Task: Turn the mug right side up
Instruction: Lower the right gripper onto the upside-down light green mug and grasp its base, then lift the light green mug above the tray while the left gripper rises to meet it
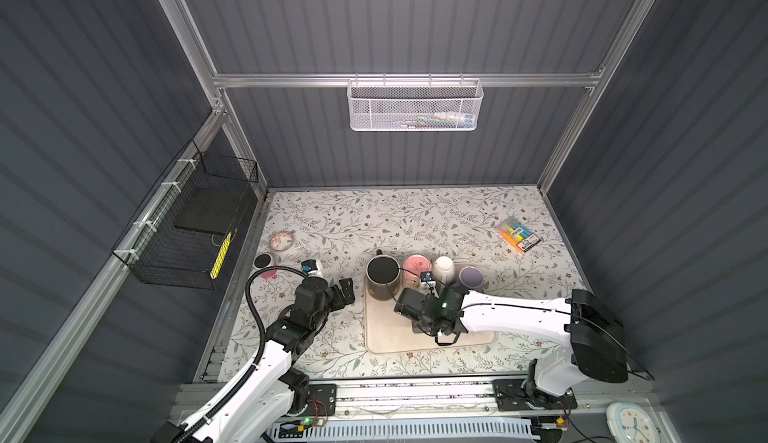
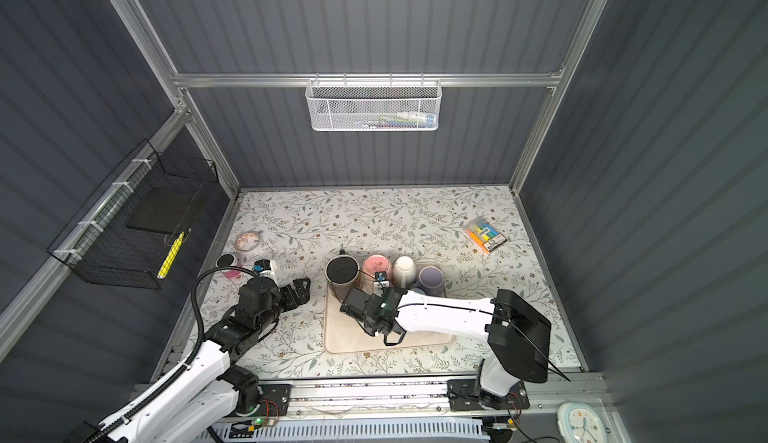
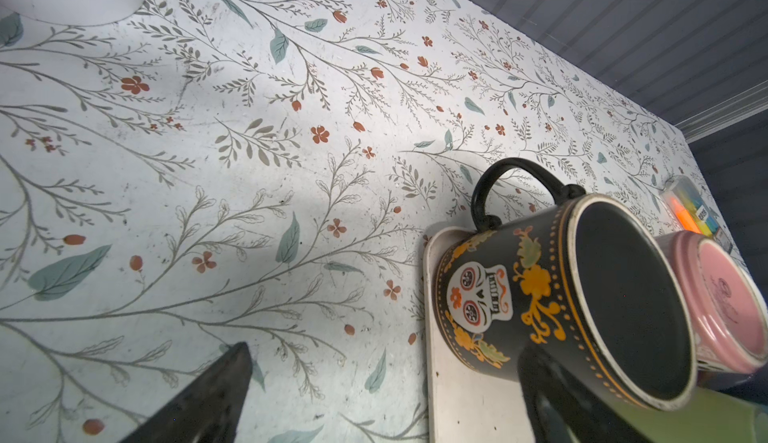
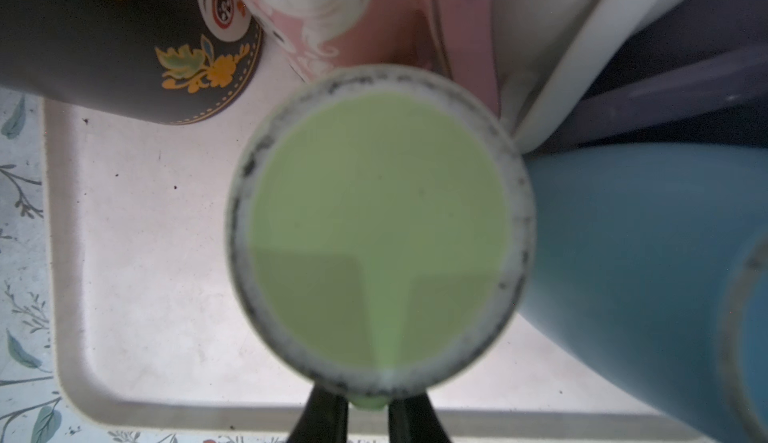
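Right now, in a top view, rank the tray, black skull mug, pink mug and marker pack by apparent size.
1. tray, clearly largest.
2. black skull mug.
3. pink mug and marker pack: about alike, and the pink mug is partly hidden, so left unranked.

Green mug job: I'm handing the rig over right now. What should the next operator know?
Right pincer: shut on the handle of the green mug.
Left pincer: open, empty, over the table to the left of the tray.
Green mug: base up over the tray, beside the blue mug and near the black skull mug. Cannot tell whether it is lifted.
Done: handle gripped.
Left: lift, turn it rim up, set it down, release.
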Controlling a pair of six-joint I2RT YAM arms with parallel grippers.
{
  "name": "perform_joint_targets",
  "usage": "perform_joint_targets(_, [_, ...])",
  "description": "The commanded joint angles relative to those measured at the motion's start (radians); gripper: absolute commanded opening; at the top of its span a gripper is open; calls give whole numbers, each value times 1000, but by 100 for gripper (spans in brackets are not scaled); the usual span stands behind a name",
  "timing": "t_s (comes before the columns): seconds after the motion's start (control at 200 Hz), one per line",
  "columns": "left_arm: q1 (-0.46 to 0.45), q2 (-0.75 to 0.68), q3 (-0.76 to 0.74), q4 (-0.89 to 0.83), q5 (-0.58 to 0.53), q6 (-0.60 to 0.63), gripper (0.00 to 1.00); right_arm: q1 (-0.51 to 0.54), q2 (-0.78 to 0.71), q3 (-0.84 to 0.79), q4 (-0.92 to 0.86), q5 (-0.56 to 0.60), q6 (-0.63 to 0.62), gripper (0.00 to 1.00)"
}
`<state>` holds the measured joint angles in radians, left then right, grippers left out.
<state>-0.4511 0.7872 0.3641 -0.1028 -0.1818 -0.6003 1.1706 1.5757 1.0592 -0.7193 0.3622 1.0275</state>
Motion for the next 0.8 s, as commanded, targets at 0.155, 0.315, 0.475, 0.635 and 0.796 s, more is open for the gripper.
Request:
perform_joint_targets(0.155, [0,47,17,14,-1,-2,100,10,-85,-10,-19,49,-39,0])
perform_joint_targets(0.315, [-1,54,40,4,6,-4,100,11,-139,-35,0,46,-63,0])
perform_joint_targets(0.475, [-1,36,63,-10,22,-4,100,15,-211,-85,47,31,-86,0])
perform_joint_targets(0.635, [-1,26,104,-39,48,6,100,16,-303,-136,86,26,-114,0])
perform_joint_targets(0.796, [-1,29,144,-50,109,1,100,15,-406,-172,113,28,-163,0])
